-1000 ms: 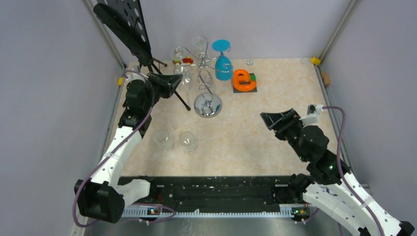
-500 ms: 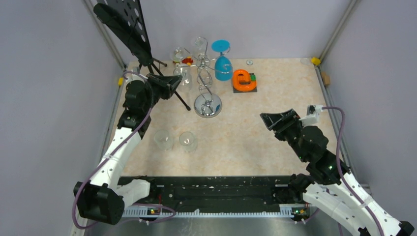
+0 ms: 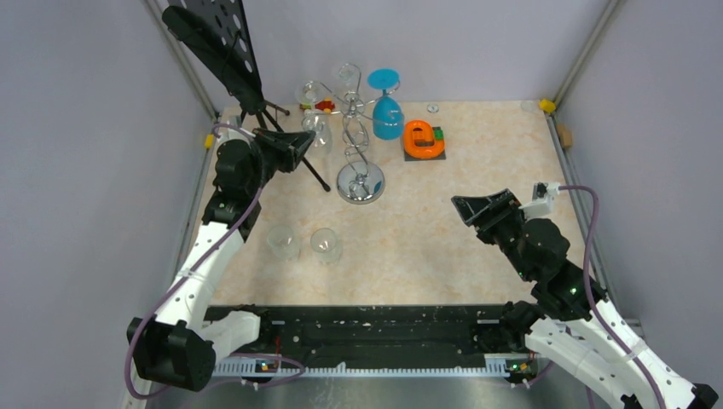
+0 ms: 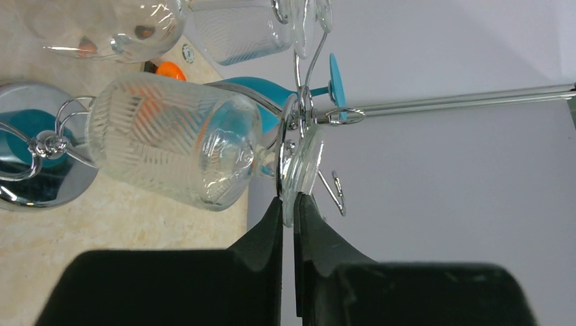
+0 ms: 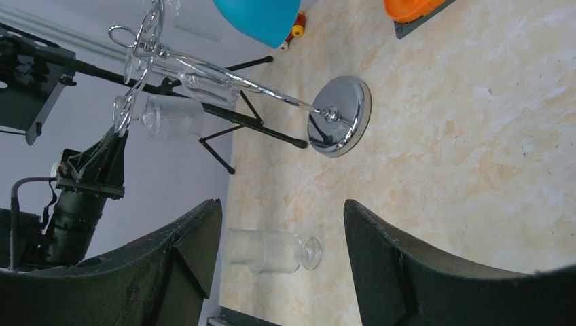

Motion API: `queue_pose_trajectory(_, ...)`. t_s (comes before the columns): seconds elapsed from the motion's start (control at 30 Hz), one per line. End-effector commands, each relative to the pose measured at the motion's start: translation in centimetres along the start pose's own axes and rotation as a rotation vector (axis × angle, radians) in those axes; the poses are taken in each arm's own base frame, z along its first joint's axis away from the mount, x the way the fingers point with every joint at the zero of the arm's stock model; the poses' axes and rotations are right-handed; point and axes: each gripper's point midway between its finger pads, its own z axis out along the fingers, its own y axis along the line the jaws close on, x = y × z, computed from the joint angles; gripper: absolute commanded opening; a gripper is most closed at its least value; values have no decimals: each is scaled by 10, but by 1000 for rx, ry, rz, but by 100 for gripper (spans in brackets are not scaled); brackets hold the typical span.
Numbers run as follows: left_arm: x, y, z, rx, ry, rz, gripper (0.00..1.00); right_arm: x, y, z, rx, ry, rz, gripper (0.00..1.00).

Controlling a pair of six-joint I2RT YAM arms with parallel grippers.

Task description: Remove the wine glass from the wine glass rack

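Left gripper (image 4: 288, 209) first: we see its two dark fingers drawn nearly together on the rim of the wine glass (image 4: 178, 151) foot, pinching that clear disc edge-on, so we read it as a grasp on the glass. The glass hangs bowl-down from a curled hook on the left side of the wine glass rack (image 3: 360, 182). Its long axis runs from the foot at the fingers down toward the mirrored base. We judge the coming move must draw the foot outward along that hook, away from the twisted central stem and toward the left arm. That arm is plainly the nearer. The right gripper (image 5: 282, 210) stands spread wide with nothing between its fingers, well apart from the rack. Both wrist views show the pinch. The top view hides it behind the gripper but shows the surroundings: two clear glasses (image 3: 326, 245) on the table nearer us, the black music stand (image 3: 213, 38) close by the left arm, and a blue glass (image 3: 388, 116) hanging on the rack's other side.
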Motion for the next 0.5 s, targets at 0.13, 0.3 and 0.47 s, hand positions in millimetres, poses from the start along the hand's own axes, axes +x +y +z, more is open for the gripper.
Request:
queue_pose_trajectory(0.13, -1, -38, -16, 89, 2, 46, 3, -7, 1, -1, -6, -34, 15, 67)
queue_pose_trajectory(0.3, -3, -39, -15, 96, -9, 50, 0, -6, 0, 0, -2, -33, 17, 67)
queue_pose_trajectory(0.47, -10, -50, -12, 164, -46, 60, 0, -7, 0, -1, -2, -34, 20, 67)
